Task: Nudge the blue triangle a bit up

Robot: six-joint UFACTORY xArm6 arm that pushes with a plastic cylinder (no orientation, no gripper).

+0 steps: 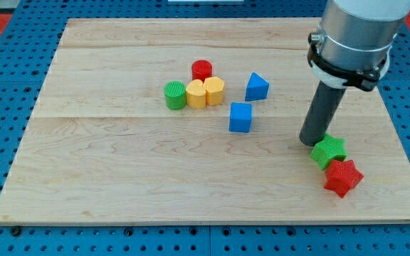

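The blue triangle [256,87] lies on the wooden board [119,171], right of centre toward the view's top. A blue cube [240,117] sits just below and left of it. My tip [310,141] rests on the board to the right of and below the triangle, well apart from it. The tip stands right beside the upper left of a green star block [329,151].
A red star block [343,177] touches the green star's lower right. Left of the triangle is a cluster: a red cylinder [202,70], a yellow hexagon [214,91], a yellow block [196,94] and a green cylinder [175,94]. The arm's grey body [354,32] hangs over the upper right.
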